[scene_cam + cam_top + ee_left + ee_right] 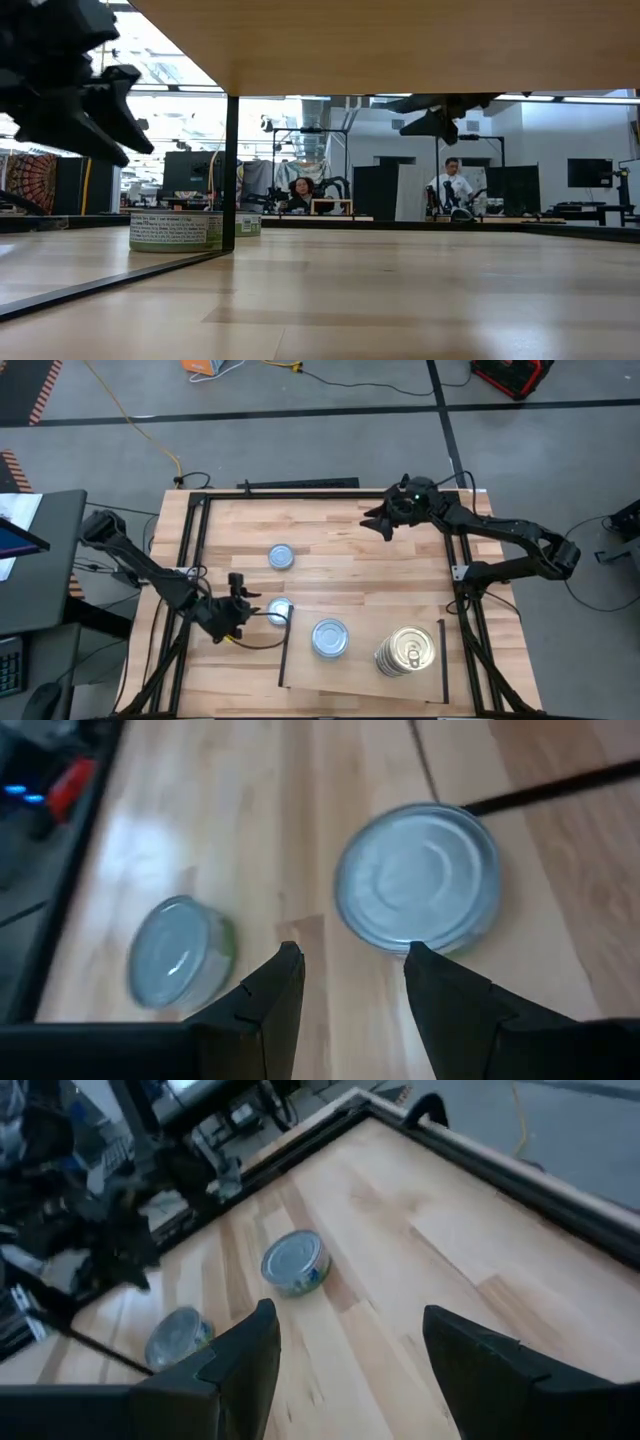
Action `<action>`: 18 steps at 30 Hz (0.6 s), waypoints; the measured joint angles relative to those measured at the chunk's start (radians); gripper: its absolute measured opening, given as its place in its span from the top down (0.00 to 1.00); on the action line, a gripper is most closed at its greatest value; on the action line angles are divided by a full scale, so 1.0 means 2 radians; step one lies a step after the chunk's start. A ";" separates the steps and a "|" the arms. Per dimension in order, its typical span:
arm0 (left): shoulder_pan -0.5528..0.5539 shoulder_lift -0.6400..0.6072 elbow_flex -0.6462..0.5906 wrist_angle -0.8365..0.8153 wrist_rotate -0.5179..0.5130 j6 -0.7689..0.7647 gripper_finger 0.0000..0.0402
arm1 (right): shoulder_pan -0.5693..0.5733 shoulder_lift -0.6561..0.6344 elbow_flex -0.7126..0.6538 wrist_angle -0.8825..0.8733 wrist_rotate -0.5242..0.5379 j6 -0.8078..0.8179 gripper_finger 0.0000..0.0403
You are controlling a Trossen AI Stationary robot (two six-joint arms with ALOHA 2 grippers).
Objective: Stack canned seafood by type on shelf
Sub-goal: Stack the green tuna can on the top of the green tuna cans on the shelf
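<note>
Reaching in from the table's left side, the left gripper (243,608) hangs just beside a silver-lidded tin (279,611), its fingers (275,990) spread with nothing between them. Only the overhead view shows the whole layout: a second silver tin (282,557) lies farther back on the tabletop (340,530), and the pale shelf board (360,672) sits at the near edge, carrying a stack of silver-lidded tins (330,638) and, to its right, a stack of gold-lidded tins (406,651). The left wrist view adds what the overhead one cannot: the near tin (420,877) sits just past one fingertip, ungripped, with the other tin (178,950) off to the side. The low view shows a tin's printed label (176,229) beside a black post. At the back right, the right gripper (379,521) hovers above the table, fingers (250,1350) apart and empty; its own camera shows both loose tins (295,1263) well away.
</note>
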 joint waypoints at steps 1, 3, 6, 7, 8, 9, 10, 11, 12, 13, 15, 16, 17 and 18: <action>0.009 0.004 0.000 0.006 0.016 0.015 0.59 | 0.000 0.000 0.000 0.004 0.001 0.001 0.33; 0.018 0.013 0.000 0.016 0.048 0.042 0.59 | 0.005 0.000 0.000 0.007 0.001 -0.005 0.33; 0.025 0.034 0.000 0.051 0.091 0.083 0.59 | 0.019 0.000 0.000 0.015 0.001 -0.005 0.33; 0.024 0.040 0.000 0.056 0.097 0.097 0.59 | 0.026 0.000 0.000 0.016 0.001 -0.005 0.33; 0.023 0.047 0.000 0.057 0.100 0.111 0.59 | 0.034 0.000 0.000 0.016 0.002 -0.006 0.33; 0.021 0.053 0.000 0.058 0.100 0.125 0.59 | 0.040 0.000 0.000 0.018 0.002 -0.007 0.33; 0.019 0.059 0.000 0.059 0.100 0.141 0.59 | 0.046 0.000 0.000 0.025 0.002 -0.007 0.33; 0.017 0.067 0.000 0.059 0.100 0.161 0.59 | 0.051 0.000 0.000 0.035 0.002 -0.007 0.33; 0.016 0.074 0.000 0.059 0.100 0.187 0.59 | 0.054 0.000 0.000 0.047 0.001 -0.007 0.33; 0.015 0.081 0.000 0.059 0.098 0.212 0.59 | 0.056 0.000 0.000 0.061 0.001 -0.005 0.33; 0.015 0.095 0.000 0.060 0.089 0.257 0.59 | 0.057 0.000 0.000 0.088 0.001 0.002 0.33; 0.015 0.103 0.000 0.061 0.079 0.271 0.59 | 0.057 0.000 0.000 0.101 0.001 0.006 0.33; 0.015 0.109 0.000 0.064 0.065 0.279 0.59 | 0.057 0.000 0.000 0.110 0.001 0.009 0.33; 0.015 0.115 0.000 0.071 0.052 0.282 0.59 | 0.056 0.000 0.000 0.114 0.001 0.010 0.33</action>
